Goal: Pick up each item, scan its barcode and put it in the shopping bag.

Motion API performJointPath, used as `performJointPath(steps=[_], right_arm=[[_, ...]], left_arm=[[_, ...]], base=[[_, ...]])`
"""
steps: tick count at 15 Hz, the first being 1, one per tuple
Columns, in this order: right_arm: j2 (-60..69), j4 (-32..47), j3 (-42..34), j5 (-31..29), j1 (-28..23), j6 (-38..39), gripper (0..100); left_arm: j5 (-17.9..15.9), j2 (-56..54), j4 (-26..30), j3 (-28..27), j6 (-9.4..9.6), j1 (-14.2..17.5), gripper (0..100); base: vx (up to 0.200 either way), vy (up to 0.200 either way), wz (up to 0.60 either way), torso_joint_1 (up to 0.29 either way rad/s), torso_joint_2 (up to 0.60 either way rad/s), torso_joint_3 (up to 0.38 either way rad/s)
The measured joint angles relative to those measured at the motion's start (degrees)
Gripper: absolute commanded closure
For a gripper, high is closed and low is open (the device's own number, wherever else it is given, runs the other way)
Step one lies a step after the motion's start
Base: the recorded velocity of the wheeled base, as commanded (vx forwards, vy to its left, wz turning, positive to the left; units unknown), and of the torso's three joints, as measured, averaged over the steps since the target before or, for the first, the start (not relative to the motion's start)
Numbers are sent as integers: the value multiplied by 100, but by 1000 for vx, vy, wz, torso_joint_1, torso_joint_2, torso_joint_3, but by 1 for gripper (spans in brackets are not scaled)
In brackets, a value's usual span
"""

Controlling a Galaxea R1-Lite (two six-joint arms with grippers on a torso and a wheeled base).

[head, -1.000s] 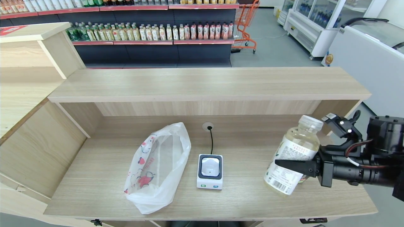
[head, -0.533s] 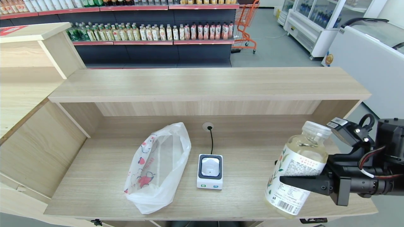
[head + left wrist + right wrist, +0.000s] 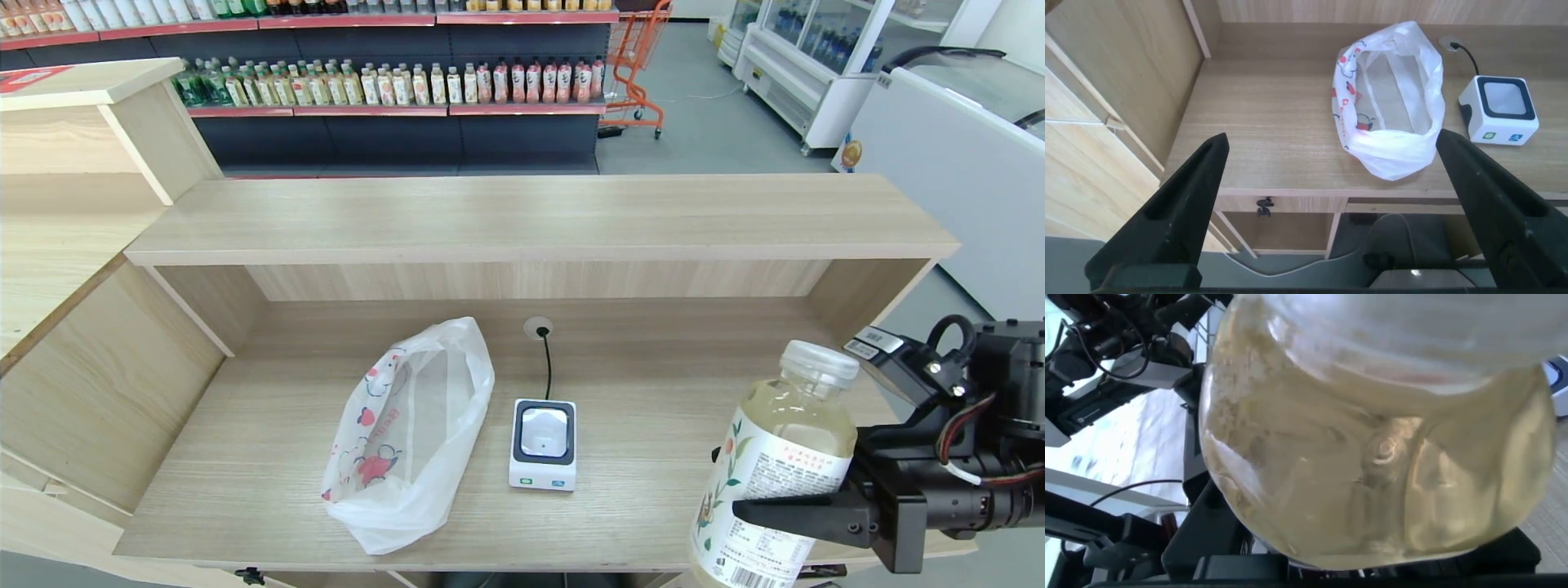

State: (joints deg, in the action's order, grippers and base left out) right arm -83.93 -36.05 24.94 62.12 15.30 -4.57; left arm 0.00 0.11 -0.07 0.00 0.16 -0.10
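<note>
A clear bottle (image 3: 775, 469) of pale yellow drink, with a white cap and a printed label, hangs tilted over the counter's near right corner. My right gripper (image 3: 804, 425) is shut on the bottle, one finger across the label and one behind the body. The barcode sits low on the label, facing the front edge. In the right wrist view the bottle's shoulder and cap are very close. A white shopping bag (image 3: 408, 433) lies open on the counter, left of the scanner (image 3: 543, 443). My left gripper (image 3: 1333, 140) is open, held off the front edge before the bag (image 3: 1388, 98) and scanner (image 3: 1499, 108).
The wooden counter (image 3: 637, 523) has a raised ledge (image 3: 539, 216) along its back and side walls left and right. The scanner's black cable (image 3: 547, 359) runs to a hole at the back. Free surface lies between the scanner and the bottle.
My right gripper has carried the bottle toward the counter's near right corner, away from the back wall, and the bottle now stands more upright. Bag and scanner have not moved.
</note>
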Motion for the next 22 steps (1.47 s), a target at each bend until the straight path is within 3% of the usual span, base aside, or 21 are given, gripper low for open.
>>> performJointPath(steps=[22], right_arm=[[257,338,154,26,184,460,100]], left_arm=[[0,0,0,0,2,0,0]], base=[[0,0,0,0,0,0]])
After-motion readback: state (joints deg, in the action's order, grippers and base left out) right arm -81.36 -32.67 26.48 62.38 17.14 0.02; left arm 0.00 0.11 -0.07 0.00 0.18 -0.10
